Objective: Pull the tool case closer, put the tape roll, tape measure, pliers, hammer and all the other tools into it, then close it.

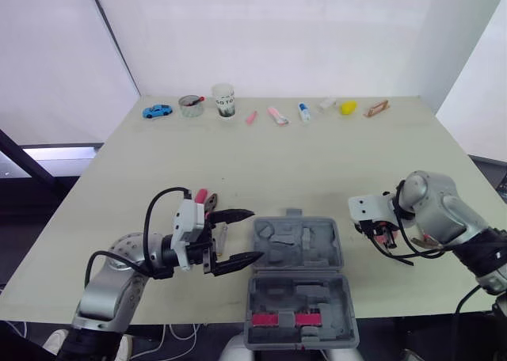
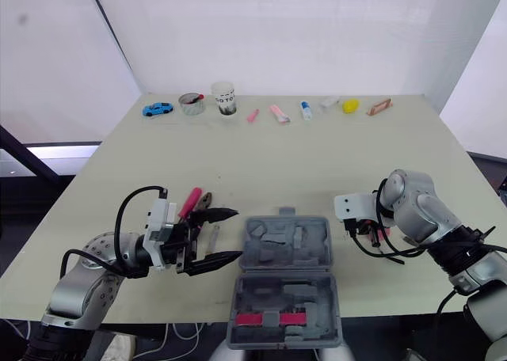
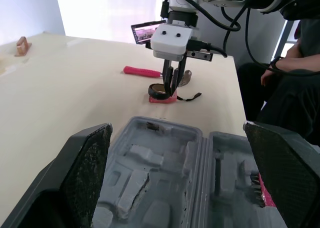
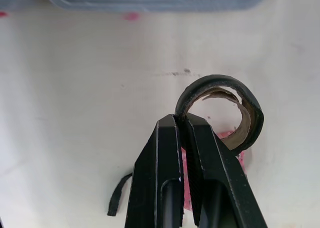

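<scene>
The pale counter (image 1: 277,163) has a wide bare stretch across its middle, between the things near the robot and a row of small items along its far edge. The grey tool case (image 1: 317,254) lies open by the near edge. Its lid half is flat on the counter and its near half, which holds a red strip (image 1: 289,320), juts past that edge. No brand or lettering shows on the case's moulded pockets. The left end effector (image 1: 255,234) hovers just left of the case with its black fingers spread wide and nothing between them. Red-handled pliers (image 1: 207,203) lie just behind it. To the right of the case, across a bare gap, the right end effector (image 4: 181,123) is pressed together on the wall of the black tape roll (image 4: 220,80). The roll stands over a flat red thing (image 3: 162,99) that I cannot identify. A red handle (image 3: 142,71) lies close by. In the far row are a blue toy car (image 1: 158,111), a tin (image 1: 190,105) and a white cup (image 1: 224,100) whose dark print is too small to read.
</scene>
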Motion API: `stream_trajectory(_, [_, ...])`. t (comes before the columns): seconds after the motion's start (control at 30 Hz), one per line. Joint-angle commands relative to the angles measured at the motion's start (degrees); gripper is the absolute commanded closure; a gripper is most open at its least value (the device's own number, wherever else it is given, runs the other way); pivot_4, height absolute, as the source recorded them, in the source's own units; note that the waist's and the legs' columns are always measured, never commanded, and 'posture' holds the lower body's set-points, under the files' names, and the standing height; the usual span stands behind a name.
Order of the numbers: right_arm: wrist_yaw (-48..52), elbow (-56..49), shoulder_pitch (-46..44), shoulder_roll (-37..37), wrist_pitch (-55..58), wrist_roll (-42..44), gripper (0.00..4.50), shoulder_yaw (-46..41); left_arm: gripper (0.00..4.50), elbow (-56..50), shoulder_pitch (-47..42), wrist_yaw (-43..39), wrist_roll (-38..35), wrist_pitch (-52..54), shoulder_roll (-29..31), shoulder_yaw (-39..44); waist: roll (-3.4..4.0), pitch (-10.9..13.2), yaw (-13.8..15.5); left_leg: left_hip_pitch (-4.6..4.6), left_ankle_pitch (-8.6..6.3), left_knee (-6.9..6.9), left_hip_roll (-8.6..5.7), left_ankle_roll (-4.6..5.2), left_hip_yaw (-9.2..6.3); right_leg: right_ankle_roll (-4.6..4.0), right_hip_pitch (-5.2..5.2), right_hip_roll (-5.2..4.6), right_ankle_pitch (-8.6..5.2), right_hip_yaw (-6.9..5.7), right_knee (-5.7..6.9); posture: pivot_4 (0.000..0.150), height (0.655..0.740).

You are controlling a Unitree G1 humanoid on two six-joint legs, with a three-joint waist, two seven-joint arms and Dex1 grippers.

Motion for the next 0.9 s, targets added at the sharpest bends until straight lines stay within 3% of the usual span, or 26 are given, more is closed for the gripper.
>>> stream_trajectory(0.03, [1.62, -3.55, -1.65, -0.56, 1.17, 0.33, 4.45, -0.9, 0.0, -0.95, -0.58, 0.15, -0.47, -1.01, -0.2, 0.14, 0.0, 0.0, 0.01, 0.0, 0.0, 0.0, 0.0, 0.0, 0.0, 0.0, 0.0, 0.0, 0.0, 0.0, 0.0, 0.15, 0.74])
stream_trajectory(0.37, [1.75, -0.88, -9.36, 8.51, 1.86, -0.74, 4.45, 3.55, 0.0, -1.95, 2.26, 5.19, -1.67, -0.7, -1.41, 4.24, 0.0, 0.0, -0.16, 0.01, 0.0, 0.0, 0.02, 0.0, -0.02, -0.02, -0.01, 0.01, 0.01, -0.02, 0.02, 0.15, 0.74])
stream_trajectory(0.9, [-6.48, 22.1, -22.29, 35.35, -8.14, -1.62, 4.45, 11.6, 0.0, -7.71, 17.72, 12.96, -2.33, -0.44, -0.02, 15.49, 0.09, 0.06, -0.54, 0.0, 0.07, -0.04, 0.06, -0.12, -0.05, -0.16, -0.08, -0.04, 0.09, -0.16, 0.07, 0.15, 0.74])
